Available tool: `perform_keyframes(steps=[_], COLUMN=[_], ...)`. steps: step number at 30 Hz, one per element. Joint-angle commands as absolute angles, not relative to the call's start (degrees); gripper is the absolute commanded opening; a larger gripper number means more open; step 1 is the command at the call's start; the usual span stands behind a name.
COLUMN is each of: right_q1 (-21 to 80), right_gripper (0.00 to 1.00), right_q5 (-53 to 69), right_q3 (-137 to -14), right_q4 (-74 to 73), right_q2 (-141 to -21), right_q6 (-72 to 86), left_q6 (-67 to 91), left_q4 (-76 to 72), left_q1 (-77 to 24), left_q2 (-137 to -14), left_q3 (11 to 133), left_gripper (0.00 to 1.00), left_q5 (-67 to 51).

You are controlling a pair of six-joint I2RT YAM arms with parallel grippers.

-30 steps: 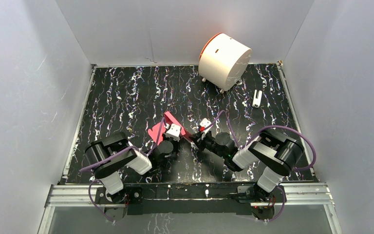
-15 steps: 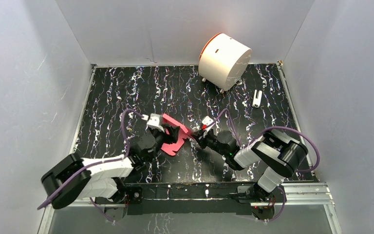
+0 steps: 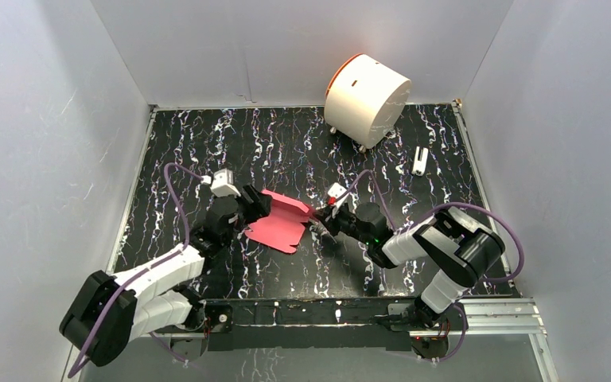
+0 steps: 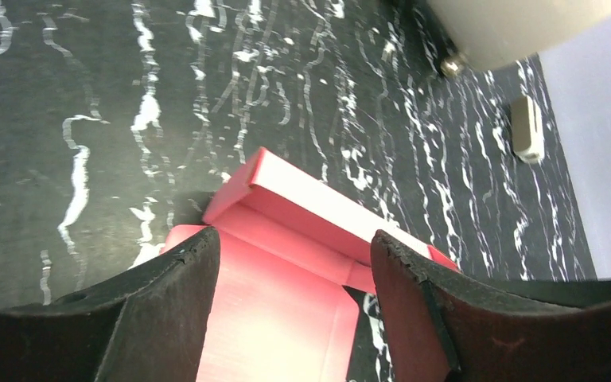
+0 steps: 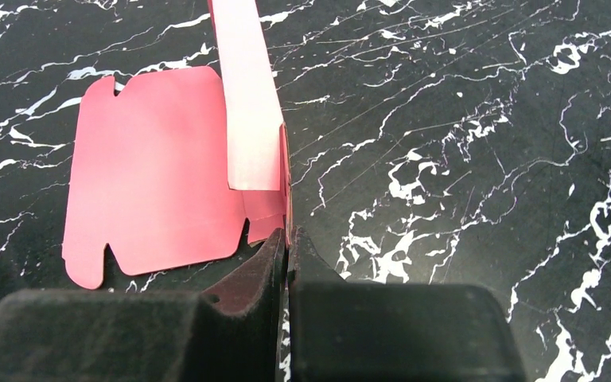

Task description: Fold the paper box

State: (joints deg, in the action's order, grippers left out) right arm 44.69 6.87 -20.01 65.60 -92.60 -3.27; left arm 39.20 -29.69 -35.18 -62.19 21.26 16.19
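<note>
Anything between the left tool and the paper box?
Nothing visible. The open left tool sits at the edge of the paper box, the sheet visible between its jaws. The right tool pinches the opposite edge; the white cylinder stands far back.

Right gripper (image 5: 286, 237) clamps an edge of the paper box (image 5: 151, 175) (flap upright).

Probably a lab test cell: plain white walls (image 3: 48, 119) around black marbled table (image 3: 207, 143), aluminium rail (image 3: 501, 310).
</note>
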Motion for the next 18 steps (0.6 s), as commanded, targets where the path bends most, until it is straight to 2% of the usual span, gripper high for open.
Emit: perform_keyframes(steps=[1, 10, 18], right_q1=[43.6, 43.2, 43.2], right_gripper=[0.09, 0.09, 0.1], right_q5=[10.9, 13.1, 10.1], right_q3=[-24.0, -29.9, -32.7], right_q4=[64.3, 58.7, 58.9], right_q2=[-94.0, -97.9, -100.1], right_q6=[-6.9, -11.8, -10.5], left_q6=[42.2, 38.4, 36.0], left_q4=[-22.4, -25.2, -26.6], left_q1=[-30.0, -25.4, -25.1], left_q2=[-59.5, -70.7, -77.8], left_q3=[24.0, 29.0, 31.7], left_gripper=[0.68, 0.7, 0.64], left_q5=[17.0, 11.8, 7.1])
